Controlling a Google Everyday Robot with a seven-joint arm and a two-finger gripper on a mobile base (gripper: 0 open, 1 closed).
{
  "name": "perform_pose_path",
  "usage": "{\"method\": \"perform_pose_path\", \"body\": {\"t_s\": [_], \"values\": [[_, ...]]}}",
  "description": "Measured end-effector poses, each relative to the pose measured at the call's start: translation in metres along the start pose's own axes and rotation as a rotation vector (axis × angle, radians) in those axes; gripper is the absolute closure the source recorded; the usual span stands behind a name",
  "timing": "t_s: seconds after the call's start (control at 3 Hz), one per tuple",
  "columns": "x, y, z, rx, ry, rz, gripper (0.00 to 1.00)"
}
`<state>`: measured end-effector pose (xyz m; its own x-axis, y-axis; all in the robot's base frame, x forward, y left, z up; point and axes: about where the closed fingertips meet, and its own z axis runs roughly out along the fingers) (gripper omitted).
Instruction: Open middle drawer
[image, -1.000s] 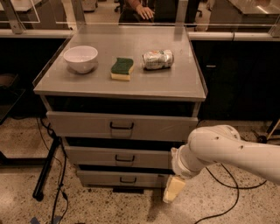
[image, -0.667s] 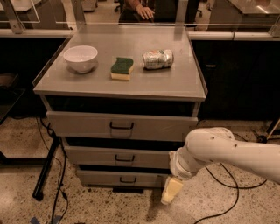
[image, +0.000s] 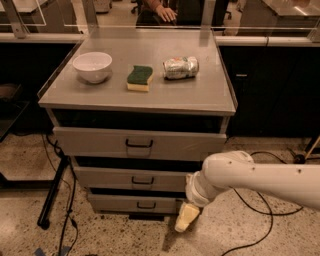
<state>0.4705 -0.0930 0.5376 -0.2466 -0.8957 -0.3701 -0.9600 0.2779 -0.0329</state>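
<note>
1. Hand (image: 187, 218) hangs low on the white arm (image: 250, 177), below and right of the middle drawer (image: 107, 178), aimed at the floor. I cannot tell whether it is wide or narrow.
2. The middle drawer looks closed, between the top drawer (image: 90, 142) above it and the bottom drawer (image: 112, 203) below it.
3. Its long axis runs left to right and its flat front faces the camera, so it should slide out that way.
4. To do this step well, bring the hand up and left to the drawer's black handle (image: 142, 181), meet it square, then pull straight out.
5. Above the drawer, the bench (image: 150, 97) carries a bowl (image: 92, 66), a sponge (image: 139, 78) and a can (image: 180, 67).
</note>
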Motion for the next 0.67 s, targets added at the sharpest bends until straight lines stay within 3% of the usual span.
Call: {"method": "perform_pose_path", "body": {"t_s": [0.67], "values": [[-0.005, -0.021, 0.05, -0.001, -0.025, 0.025, 0.0]]}}
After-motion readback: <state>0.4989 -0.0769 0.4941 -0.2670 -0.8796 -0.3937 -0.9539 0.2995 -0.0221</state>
